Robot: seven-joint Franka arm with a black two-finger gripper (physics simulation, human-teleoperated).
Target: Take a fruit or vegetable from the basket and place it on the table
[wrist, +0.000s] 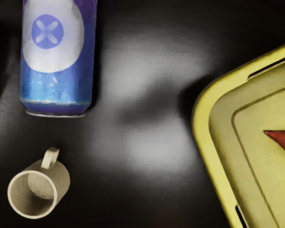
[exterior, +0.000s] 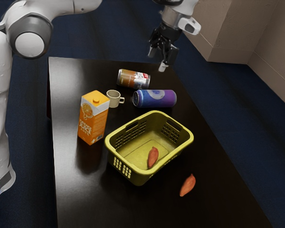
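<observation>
Well below the raised end effector [exterior: 161, 58], one reddish sweet potato [exterior: 153, 156] lies in the yellow basket [exterior: 149, 176], on its floor, close to the wall nearest the exterior camera. The end effector hangs high and well apart from it, seen by the bench's [exterior: 78, 190] far corner on the exterior view's right; its two fingers stand apart with nothing between them. In the wrist view, the pointed tip of the sweet potato shows inside the basket's rim.

A second sweet potato [exterior: 187, 185] rests on the bench itself, outside the basket, between it and the bench edge on the exterior view's right. An orange juice carton [exterior: 92, 124] stands upright near the basket, toward the bench edge on the exterior view's left. Between basket and far edge, a purple-and-blue can [exterior: 155, 99] lies on its side, with a brown-and-silver can [exterior: 133, 79] lying just beyond it and a beige mug [exterior: 113, 99] near both.
</observation>
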